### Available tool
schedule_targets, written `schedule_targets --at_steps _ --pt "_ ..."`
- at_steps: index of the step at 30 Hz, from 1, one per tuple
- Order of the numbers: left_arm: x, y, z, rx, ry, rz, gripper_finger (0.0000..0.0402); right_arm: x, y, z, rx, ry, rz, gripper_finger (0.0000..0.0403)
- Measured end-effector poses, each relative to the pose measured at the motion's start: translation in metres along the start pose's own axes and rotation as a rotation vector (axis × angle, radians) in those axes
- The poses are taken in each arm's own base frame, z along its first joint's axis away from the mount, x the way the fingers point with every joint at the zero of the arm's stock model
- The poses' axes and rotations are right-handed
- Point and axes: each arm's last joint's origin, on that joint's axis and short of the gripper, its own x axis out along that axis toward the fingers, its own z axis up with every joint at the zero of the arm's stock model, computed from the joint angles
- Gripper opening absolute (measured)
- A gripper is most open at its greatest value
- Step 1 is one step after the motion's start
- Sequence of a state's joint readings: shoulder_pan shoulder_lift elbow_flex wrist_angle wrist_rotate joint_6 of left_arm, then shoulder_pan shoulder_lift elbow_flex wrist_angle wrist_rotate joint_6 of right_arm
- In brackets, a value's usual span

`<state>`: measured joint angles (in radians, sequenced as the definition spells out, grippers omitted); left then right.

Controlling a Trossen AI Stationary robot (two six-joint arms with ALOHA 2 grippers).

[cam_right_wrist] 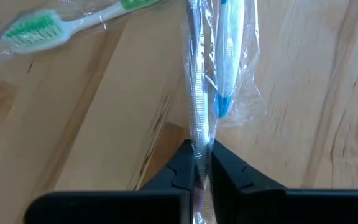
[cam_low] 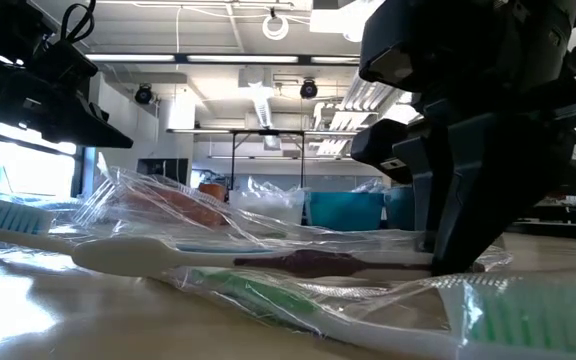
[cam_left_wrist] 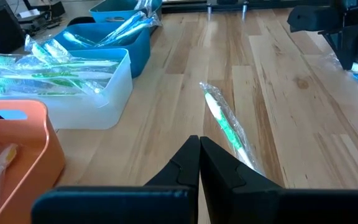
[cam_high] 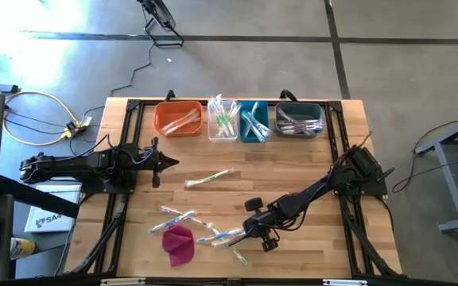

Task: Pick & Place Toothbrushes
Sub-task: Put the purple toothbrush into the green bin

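Now, from the near edge of the table to the far edge:

Magenta cloth (cam_high: pixel 179 245): lies crumpled at the near edge of the wooden table (cam_high: pixel 308 171), touching the loose pile of wrappers.
Loose toothbrushes (cam_high: pixel 183 216): several wrapped ones are scattered near the cloth, with pink, blue and green handles; one green-bristled brush (cam_right_wrist: pixel 33 28) lies just beside the right claw.
Right gripper (cam_high: pixel 253 231): it is low over the near pile, and its fingers are pressed together on the clear wrapper of one toothbrush.
Pinched toothbrush (cam_right_wrist: pixel 199 93): a pale brush in a shiny wrapper, running straight out from between the right fingers and resting on the table; a blue-handled brush (cam_right_wrist: pixel 224 74) lies touching it in its own crinkled plastic.
Single green toothbrush (cam_high: pixel 209 179): wrapped, it lies alone in the middle of the table, between the pile and the bins, in front of the left claw.
Left gripper (cam_high: pixel 165 162): it hovers at the left side of the table, apart from every brush, with the fingers pressed together and nothing between them.
Orange bin (cam_high: pixel 178 119): far edge, leftmost; it holds pale pink-handled brushes.
Clear white bin (cam_high: pixel 223 121): beside the orange one, with green brushes standing out of it.
Blue bin (cam_high: pixel 254 121): next in the row, with wrapped brushes inside.
Dark grey bin (cam_high: pixel 299 120): rightmost in the row, also with wrapped brushes.
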<state>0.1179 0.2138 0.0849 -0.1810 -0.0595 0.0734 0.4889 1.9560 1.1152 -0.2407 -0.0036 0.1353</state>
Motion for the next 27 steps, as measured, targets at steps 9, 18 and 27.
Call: schedule_targets --at_steps 9,18,27 --pt "0.0 0.0 0.0 0.0 0.0 0.0 0.0006 -0.026 0.005 0.004 0.006 -0.024 0.044 0.0014" --pt "0.0 0.0 0.0 0.0 0.001 0.0 0.0006 -0.086 0.005 0.016 0.071 -0.157 -0.063 0.0014" --pt "0.0 0.0 0.0 -0.002 0.001 -0.001 0.0006 -0.143 0.002 0.013 0.153 -0.264 -0.179 0.0014"
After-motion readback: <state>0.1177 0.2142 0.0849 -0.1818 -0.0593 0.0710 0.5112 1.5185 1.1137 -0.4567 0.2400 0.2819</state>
